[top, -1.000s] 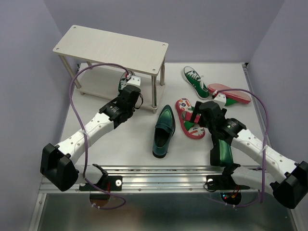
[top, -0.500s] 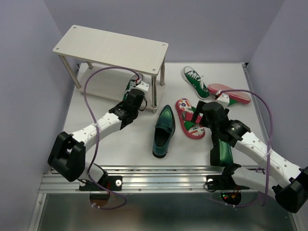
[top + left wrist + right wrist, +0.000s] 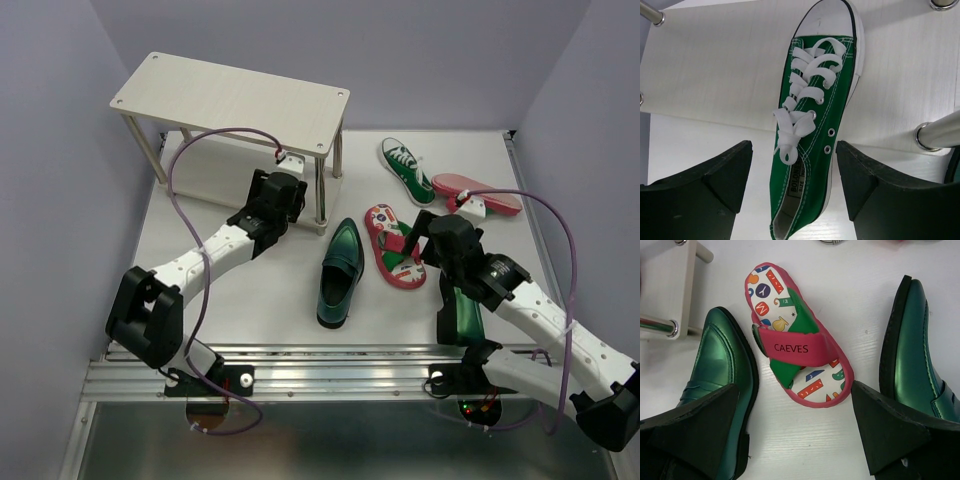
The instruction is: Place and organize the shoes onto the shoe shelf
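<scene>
A green canvas sneaker [image 3: 815, 125] with white laces lies toe-first on the shoe shelf's lower board [image 3: 715, 65], its heel past the front edge. My left gripper [image 3: 795, 170] is open, its fingers either side of the heel and clear of it. From above, the left gripper [image 3: 287, 172] sits at the shelf [image 3: 230, 100] and hides that sneaker. My right gripper [image 3: 795, 430] is open over a red flip-flop [image 3: 795, 345], which lies between two dark green loafers [image 3: 720, 370] [image 3: 920, 355]. A second sneaker [image 3: 405, 170] and an upturned flip-flop [image 3: 478, 195] lie behind.
Silver shelf legs [image 3: 940, 135] stand close to the right of the left gripper. The near loafer [image 3: 340, 272] lies mid-table; the other loafer [image 3: 460, 315] is partly under my right arm [image 3: 520, 300]. Grey walls close in the table on both sides.
My left arm carried the sneaker forward to the lower board, then its jaws opened and let it go. The right arm shifted only slightly.
</scene>
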`<state>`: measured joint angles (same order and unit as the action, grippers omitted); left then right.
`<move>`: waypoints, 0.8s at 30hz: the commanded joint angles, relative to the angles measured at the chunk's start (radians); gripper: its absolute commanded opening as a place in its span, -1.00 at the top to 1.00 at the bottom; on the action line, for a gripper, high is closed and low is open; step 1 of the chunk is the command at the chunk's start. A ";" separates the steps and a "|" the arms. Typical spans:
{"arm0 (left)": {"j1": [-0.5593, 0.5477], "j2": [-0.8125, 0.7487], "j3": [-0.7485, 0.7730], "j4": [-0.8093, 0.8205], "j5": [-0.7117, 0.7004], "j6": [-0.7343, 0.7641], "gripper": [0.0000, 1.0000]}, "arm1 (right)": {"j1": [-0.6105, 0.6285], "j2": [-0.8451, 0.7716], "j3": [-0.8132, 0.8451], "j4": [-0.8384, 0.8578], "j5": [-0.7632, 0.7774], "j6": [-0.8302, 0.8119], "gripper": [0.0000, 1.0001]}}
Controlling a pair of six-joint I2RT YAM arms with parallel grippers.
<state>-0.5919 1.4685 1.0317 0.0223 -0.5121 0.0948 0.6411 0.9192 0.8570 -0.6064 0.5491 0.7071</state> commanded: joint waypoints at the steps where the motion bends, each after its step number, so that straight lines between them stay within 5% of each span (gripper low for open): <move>1: 0.001 -0.060 0.027 -0.016 -0.011 -0.061 -0.58 | -0.003 -0.010 0.027 -0.009 0.026 0.009 -1.00; 10: 0.000 -0.238 -0.058 -0.205 0.043 -0.265 -0.57 | -0.003 0.018 0.017 0.011 0.015 0.009 -1.00; 17: 0.013 -0.223 -0.078 -0.309 0.076 -0.427 -0.64 | -0.003 0.049 0.025 0.031 -0.001 0.000 -1.00; 24: 0.018 -0.276 -0.186 -0.176 0.147 -0.422 -0.74 | -0.003 0.038 0.022 0.031 0.003 -0.004 -1.00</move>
<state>-0.5781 1.2526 0.9012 -0.2348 -0.3977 -0.2970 0.6411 0.9730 0.8570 -0.6178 0.5442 0.7105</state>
